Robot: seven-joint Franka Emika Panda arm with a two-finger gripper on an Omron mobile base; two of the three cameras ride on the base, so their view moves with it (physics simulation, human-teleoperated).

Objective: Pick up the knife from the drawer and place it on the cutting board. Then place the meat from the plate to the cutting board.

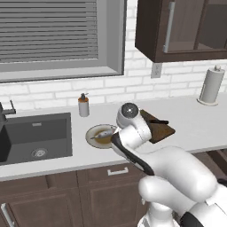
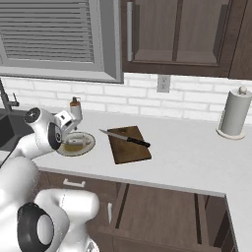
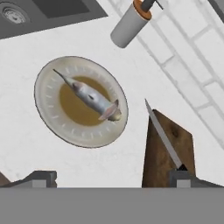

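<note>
The knife lies slantwise across the dark brown cutting board on the white counter, silver blade toward the plate, black handle at the far side. Left of the board, the beige-rimmed plate holds the pale grey meat. My gripper hovers open above the counter between plate and board, its fingertips wide apart with nothing between them. In the hand view the knife and the board sit at the lower right. Below the counter the drawer stands pulled out.
A soap dispenser stands by the brick wall behind the plate. The sink is set into the counter to the left. A paper towel roll stands at the far right. Wall cabinets hang above the board.
</note>
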